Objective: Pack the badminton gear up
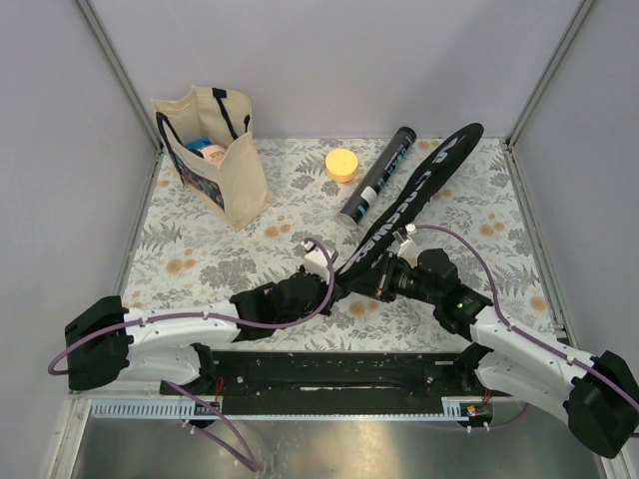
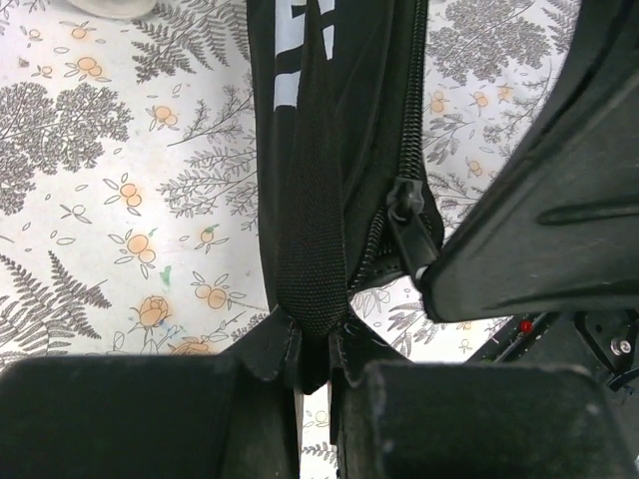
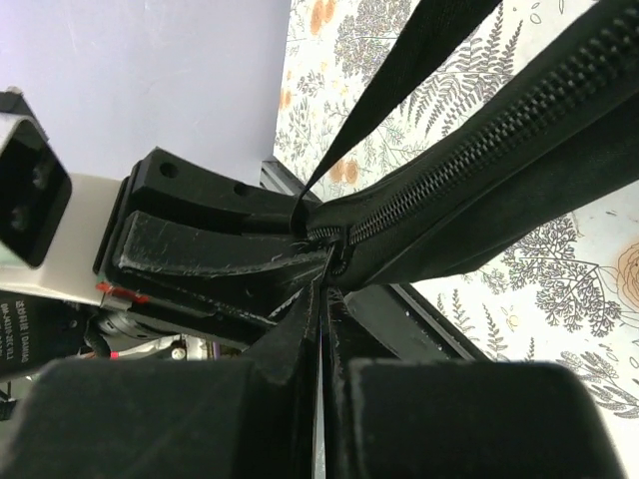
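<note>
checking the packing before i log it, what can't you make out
Rackets: seen in no view; fabric of the black racket cover hides whether they are inside.
Cover's near end: top view, under left claw and right claw.
Tote bag contents: top view, mostly behind its walls.
Tube lettering: top view, too small.

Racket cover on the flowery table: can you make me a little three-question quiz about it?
1. True or false: the tube lies beside the racket cover.
2. The right gripper pinches: A the zipper pull, B the tube, C the tote bag.
3. Which gripper holds the cover's strap?
Key: 1 true; 2 A; 3 the left gripper.
</note>
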`<control>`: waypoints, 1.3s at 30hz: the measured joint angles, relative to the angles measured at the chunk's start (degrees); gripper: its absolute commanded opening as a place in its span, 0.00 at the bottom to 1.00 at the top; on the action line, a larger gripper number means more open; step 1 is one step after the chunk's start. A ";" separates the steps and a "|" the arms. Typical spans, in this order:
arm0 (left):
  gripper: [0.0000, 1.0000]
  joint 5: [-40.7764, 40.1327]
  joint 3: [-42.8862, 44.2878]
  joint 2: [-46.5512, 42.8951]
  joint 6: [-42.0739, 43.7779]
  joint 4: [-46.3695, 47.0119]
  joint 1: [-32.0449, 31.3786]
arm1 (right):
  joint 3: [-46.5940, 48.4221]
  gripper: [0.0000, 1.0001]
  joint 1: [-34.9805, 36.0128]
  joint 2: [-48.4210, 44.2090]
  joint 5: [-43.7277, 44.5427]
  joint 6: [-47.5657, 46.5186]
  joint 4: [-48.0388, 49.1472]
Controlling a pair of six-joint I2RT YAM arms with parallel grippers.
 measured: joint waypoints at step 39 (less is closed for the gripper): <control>0.68 7.52 -20.85 -15.08 37.68 23.61 -1.03 | 7.02 0.00 2.25 -7.78 6.82 -4.00 -15.10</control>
